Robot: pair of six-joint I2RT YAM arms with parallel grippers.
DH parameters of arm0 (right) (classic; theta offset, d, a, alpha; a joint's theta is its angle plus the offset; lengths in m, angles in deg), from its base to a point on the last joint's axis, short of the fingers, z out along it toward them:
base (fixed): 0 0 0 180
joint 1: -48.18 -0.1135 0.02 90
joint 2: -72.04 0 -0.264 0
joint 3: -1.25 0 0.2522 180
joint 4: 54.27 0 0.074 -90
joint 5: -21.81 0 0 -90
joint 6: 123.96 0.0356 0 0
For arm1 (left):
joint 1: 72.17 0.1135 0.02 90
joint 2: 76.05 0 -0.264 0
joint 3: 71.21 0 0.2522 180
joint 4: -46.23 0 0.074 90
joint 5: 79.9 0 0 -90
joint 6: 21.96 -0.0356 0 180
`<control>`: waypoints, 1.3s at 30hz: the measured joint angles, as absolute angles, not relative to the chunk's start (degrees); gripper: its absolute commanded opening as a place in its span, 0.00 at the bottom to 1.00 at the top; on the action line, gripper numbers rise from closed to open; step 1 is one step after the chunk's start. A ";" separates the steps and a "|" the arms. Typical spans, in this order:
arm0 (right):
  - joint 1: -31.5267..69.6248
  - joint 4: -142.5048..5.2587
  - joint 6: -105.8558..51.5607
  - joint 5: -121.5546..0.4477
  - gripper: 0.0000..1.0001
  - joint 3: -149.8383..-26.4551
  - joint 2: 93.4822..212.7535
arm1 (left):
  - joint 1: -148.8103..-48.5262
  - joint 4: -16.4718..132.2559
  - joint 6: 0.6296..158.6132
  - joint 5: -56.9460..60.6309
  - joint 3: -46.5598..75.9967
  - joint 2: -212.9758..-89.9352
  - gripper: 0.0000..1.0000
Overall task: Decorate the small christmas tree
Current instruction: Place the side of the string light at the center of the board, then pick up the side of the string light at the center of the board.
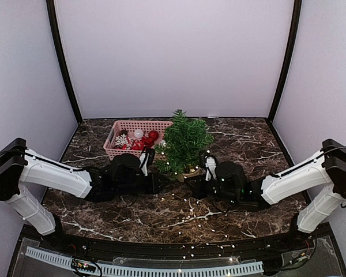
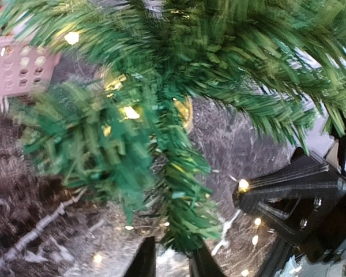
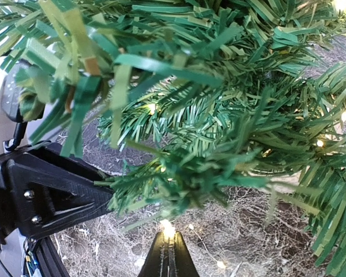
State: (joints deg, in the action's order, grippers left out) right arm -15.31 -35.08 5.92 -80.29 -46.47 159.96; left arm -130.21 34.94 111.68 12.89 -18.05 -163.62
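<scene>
R gripper [image 1: 209, 163], pinching fairy-light string [image 3: 169, 230] at small christmas tree's [image 1: 184, 141] 5 o'clock, shd drape w/ slack; L gripper [image 2: 172, 261] at 8 o'clock, jaws narrowly apart, grip unclear.

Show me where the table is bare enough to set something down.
Bare marble table lies back right, between the small christmas tree and the right wall, and front left, between the left arm and the near edge. Crowded: the centre, where left gripper and right gripper flank the tree beside the pink basket, with the light string trailing forward.
</scene>
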 measured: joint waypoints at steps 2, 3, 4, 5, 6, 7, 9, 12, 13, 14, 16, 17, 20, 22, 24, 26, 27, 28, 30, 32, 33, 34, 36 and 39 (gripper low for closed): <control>-15.31 -35.01 6.35 -80.27 0.28 -46.34 159.80 | -130.19 34.76 111.53 13.02 -17.88 -164.01 0.03; -15.33 -35.10 6.94 -80.31 0.38 -46.05 159.50 | -130.19 34.78 111.29 13.11 -17.68 -164.23 0.02; -15.33 -35.14 6.62 -80.27 0.47 -45.37 158.65 | -130.14 34.81 111.18 13.13 -17.42 -164.41 0.00; -15.39 -35.41 7.14 -80.18 0.59 -44.41 157.36 | -130.06 34.74 110.87 13.15 -17.20 -164.52 0.00; -15.42 -35.56 7.53 -80.05 0.66 -43.52 156.11 | -130.01 34.74 110.65 13.17 -17.05 -164.54 0.00; -15.48 -35.76 7.82 -79.77 0.71 -42.14 154.23 | -129.95 34.74 110.59 13.15 -16.98 -164.54 0.00; -15.66 -36.59 8.39 -78.57 0.79 -39.54 150.54 | -129.82 34.76 110.28 13.15 -16.94 -164.54 0.00; -16.49 -39.56 9.33 -76.97 0.83 -36.06 144.96 | -129.64 34.78 110.00 13.13 -16.74 -164.54 0.00; -16.92 -40.96 9.76 -76.80 0.84 -35.30 143.54 | -129.64 34.78 109.82 13.09 -16.57 -164.54 0.00; -17.36 -42.62 10.27 -76.80 0.84 -34.64 142.17 | -129.64 34.76 109.67 13.00 -16.41 -164.54 0.00; -18.00 -46.58 11.38 -77.32 0.82 -33.55 139.61 | -129.55 34.76 109.58 12.96 -16.26 -164.54 0.00; -18.17 -48.45 11.93 -77.80 0.80 -33.07 138.51 | -129.55 34.76 109.54 12.93 -16.24 -164.54 0.00; -18.24 -52.52 13.48 -79.86 0.73 -31.25 136.00 | -129.55 34.78 109.30 12.78 -16.24 -164.54 0.00; -18.24 -54.66 13.94 -81.12 0.71 -30.36 135.32 | -129.53 34.78 109.21 12.74 -16.24 -164.54 0.00; -18.26 -57.04 14.35 -82.13 0.68 -29.90 135.61 | -129.53 34.78 109.17 12.72 -16.24 -164.54 0.00; -18.28 -58.51 13.87 -82.06 0.66 -29.90 136.37 | -129.51 34.81 109.12 12.67 -16.24 -164.54 0.00; -18.28 -59.14 13.57 -81.84 0.64 -29.90 136.85 | -129.40 34.83 109.10 12.65 -16.22 -164.54 0.00; -18.28 -59.97 13.06 -81.43 0.62 -29.90 137.53 | -129.34 34.85 108.99 12.63 -16.22 -164.54 0.00; -18.28 -60.78 12.54 -80.97 0.56 -29.97 138.01 | -129.29 34.89 108.90 12.56 -16.22 -164.54 0.00; -18.32 -62.05 11.10 -80.16 0.50 -30.36 138.73 | -129.27 34.96 108.84 12.54 -16.20 -164.54 0.00; -18.32 -62.75 10.59 -79.61 0.49 -30.77 139.24 | -129.27 35.09 108.77 12.54 -16.15 -164.54 0.00; -18.35 -63.14 9.72 -79.26 0.48 -31.10 139.52 | -129.27 35.22 108.75 12.54 -16.11 -164.54 0.00; -18.37 -63.95 8.30 -78.15 0.46 -32.00 140.37 | -129.25 35.33 108.68 12.54 -16.11 -164.54 0.00; -18.43 -64.65 6.29 -76.27 0.43 -33.07 141.75 | -129.16 35.70 108.51 12.54 -16.11 -164.54 0.00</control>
